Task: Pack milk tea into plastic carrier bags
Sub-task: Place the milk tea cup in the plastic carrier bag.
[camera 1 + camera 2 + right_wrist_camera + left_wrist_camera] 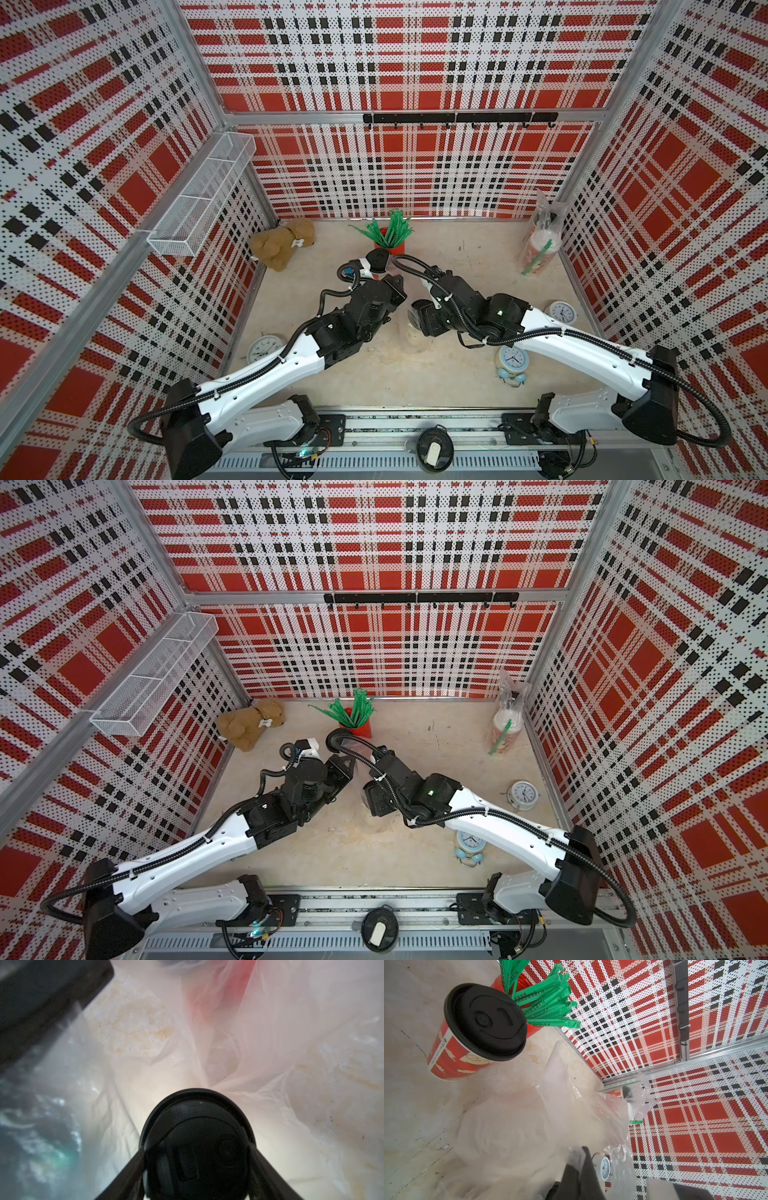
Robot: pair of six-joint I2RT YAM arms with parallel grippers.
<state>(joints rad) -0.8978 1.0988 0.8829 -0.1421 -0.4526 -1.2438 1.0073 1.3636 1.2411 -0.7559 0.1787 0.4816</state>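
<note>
Near table centre: the open bag (pixel 410 334) (pixel 529 1126), clear and crinkled, sits between the two wrists.
left gripper (pixel 582 1159): jaws together at the bag's 9 o'clock edge. Film drapes over the dark finger and seems pinched there, though that corner of the wrist view is blurred.
right gripper (pixel 197 1147): fingers clamped on either side of the held cup (pixel 195 1118), just under its black lid. Its arm lies toward 4 o'clock.
held cup: lid facing the wrist camera and bag film all around it, so it is inside the open bag. The mottled table shows through the plastic beyond it.
standing cup (pixel 380 259) (pixel 483 1022): black lid and red-and-cream side, upright at 12 o'clock, just in front of the straw holder.
straw holder (pixel 397 248): red cylinder of green straws, near the back wall.
packed bag (pixel 542 224): at 2 o'clock in the back corner. It holds a white-lidded cup (pixel 540 243) with a green straw (pixel 538 259) leaning across it.
table (pixel 374 386): beige, stained.
teddy bear (pixel 282 245): at 10 o'clock.
white clocks: one at 8 o'clock (pixel 264 349), one at 3 o'clock (pixel 562 311).
blue alarm clock (pixel 512 359): at 5 o'clock.
</note>
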